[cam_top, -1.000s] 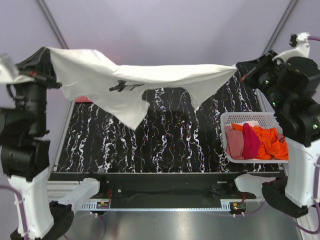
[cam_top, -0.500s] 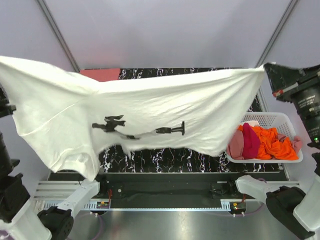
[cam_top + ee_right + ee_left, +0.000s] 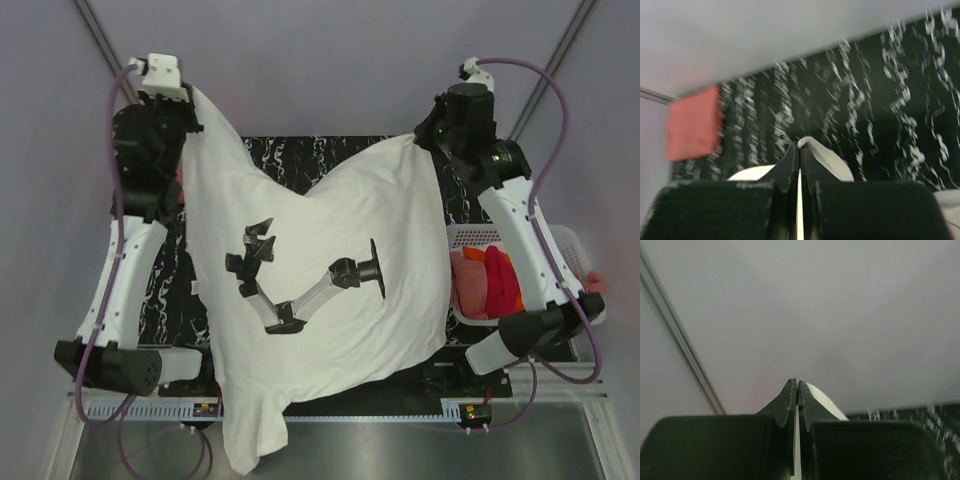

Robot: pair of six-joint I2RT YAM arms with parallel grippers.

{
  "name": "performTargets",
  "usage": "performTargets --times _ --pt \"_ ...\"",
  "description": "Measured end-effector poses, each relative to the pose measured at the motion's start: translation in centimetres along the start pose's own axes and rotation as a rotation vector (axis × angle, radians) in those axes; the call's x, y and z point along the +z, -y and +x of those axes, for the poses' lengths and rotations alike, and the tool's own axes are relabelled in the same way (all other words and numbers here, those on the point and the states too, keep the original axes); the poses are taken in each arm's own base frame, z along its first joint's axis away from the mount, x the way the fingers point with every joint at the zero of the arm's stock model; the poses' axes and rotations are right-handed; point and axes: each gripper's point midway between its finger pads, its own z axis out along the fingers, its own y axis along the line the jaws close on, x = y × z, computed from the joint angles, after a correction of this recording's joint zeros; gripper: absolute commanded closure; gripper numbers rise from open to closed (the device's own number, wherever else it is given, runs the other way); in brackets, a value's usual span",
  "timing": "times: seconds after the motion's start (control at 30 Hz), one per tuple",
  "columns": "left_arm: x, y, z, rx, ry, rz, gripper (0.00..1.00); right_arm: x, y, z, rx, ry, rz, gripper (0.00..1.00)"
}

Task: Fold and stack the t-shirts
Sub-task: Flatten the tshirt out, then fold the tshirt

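Observation:
A cream-white t-shirt [image 3: 320, 230] with a black print is stretched between both grippers above the table, and its lower end trails past the near edge. My left gripper [image 3: 190, 97] is shut on its far-left corner. The left wrist view shows my left gripper [image 3: 797, 384] with a white fold of cloth [image 3: 822, 399] beside the closed tips. My right gripper [image 3: 428, 140] is shut on the far-right corner, and in the right wrist view the right gripper [image 3: 799, 146] pinches the white cloth [image 3: 826, 161]. A folded salmon-pink t-shirt [image 3: 694, 122] lies at the table's far corner.
The black marbled table [image 3: 330, 155] lies mostly under the shirt. At the right stands a white slatted basket [image 3: 560, 240], partly behind the right arm. It holds dusty pink [image 3: 467, 285], magenta [image 3: 500, 287] and orange [image 3: 476, 255] t-shirts.
Both arms have swung from high and wide out over the far side of the table, carrying the white shirt away from the camera. It now hangs spread over the table.

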Motion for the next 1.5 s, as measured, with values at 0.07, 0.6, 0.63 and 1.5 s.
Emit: performTargets --times 0.07,0.6,0.63,1.5 --pt "1.5 0.6 9.1 0.016 -0.177 0.030 1.00 4.2 2.8 6.1 -0.027 -0.130 0.064 1.00" --pt "6.1 -1.2 43.6 -0.123 -0.768 0.086 1.00 27.5 18.6 25.9 0.066 -0.449 0.242 1.00" --pt "6.6 -1.3 43.7 -0.123 -0.761 0.084 1.00 28.3 18.5 25.4 0.076 -0.433 0.226 1.00" --pt "-0.8 -2.5 35.4 -0.211 -0.734 0.011 1.00 28.1 20.8 24.3 0.171 -0.479 0.105 1.00"
